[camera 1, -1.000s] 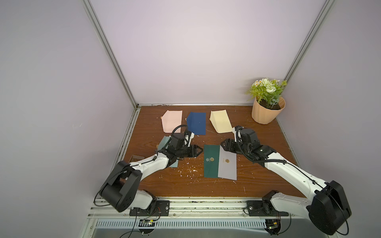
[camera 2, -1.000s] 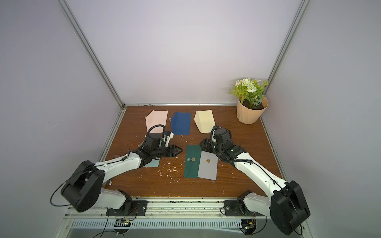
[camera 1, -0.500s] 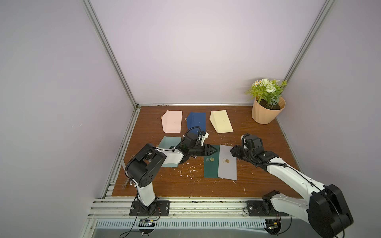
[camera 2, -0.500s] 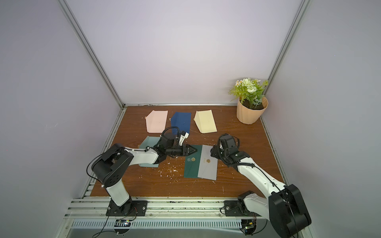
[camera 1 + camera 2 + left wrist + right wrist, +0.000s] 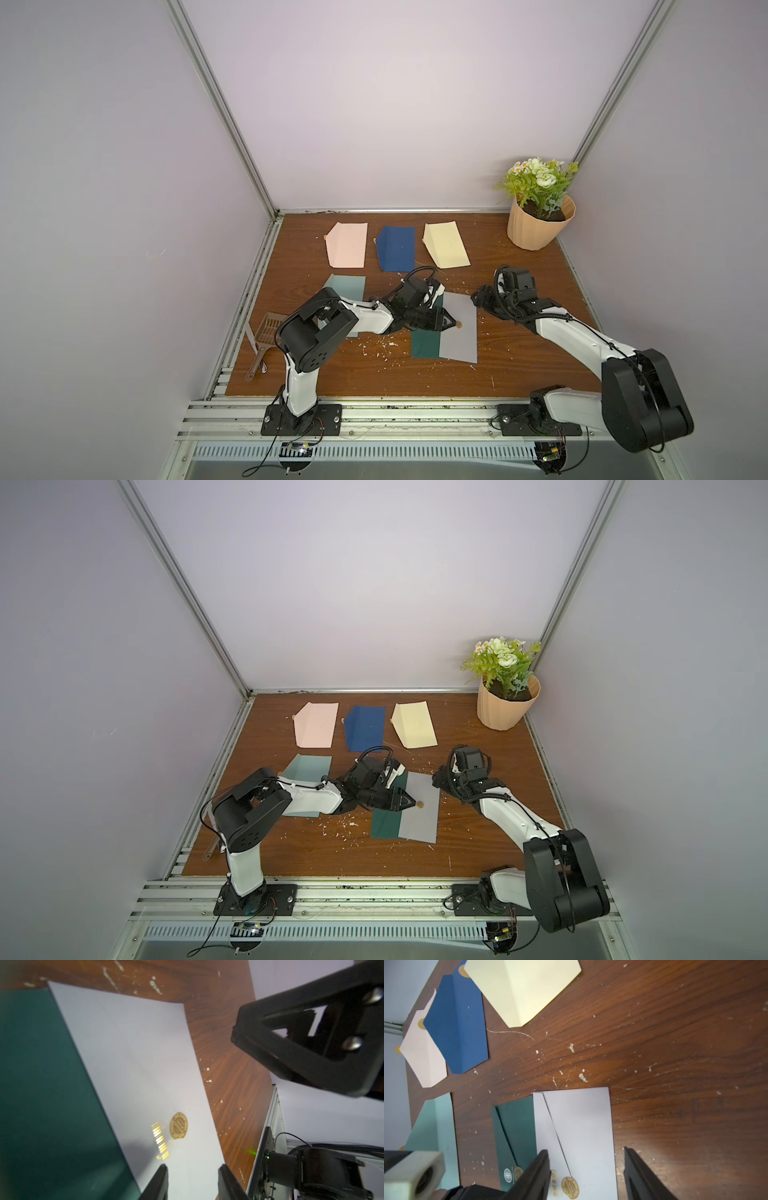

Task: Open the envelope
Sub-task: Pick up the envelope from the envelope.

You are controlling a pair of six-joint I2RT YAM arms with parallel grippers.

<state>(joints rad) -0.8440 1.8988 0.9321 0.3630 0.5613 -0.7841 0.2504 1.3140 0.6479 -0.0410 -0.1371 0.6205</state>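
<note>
1. Hovering my left gripper (image 5: 193,1169) just beside the gold seal (image 5: 178,1125), jaws apart, gripping nothing.
2. My right gripper (image 5: 585,1152) straddles an edge of the grey envelope (image 5: 459,340), spread and empty.
3. That envelope lies flat and sealed, overlapping the dark green envelope (image 5: 424,343).
</note>
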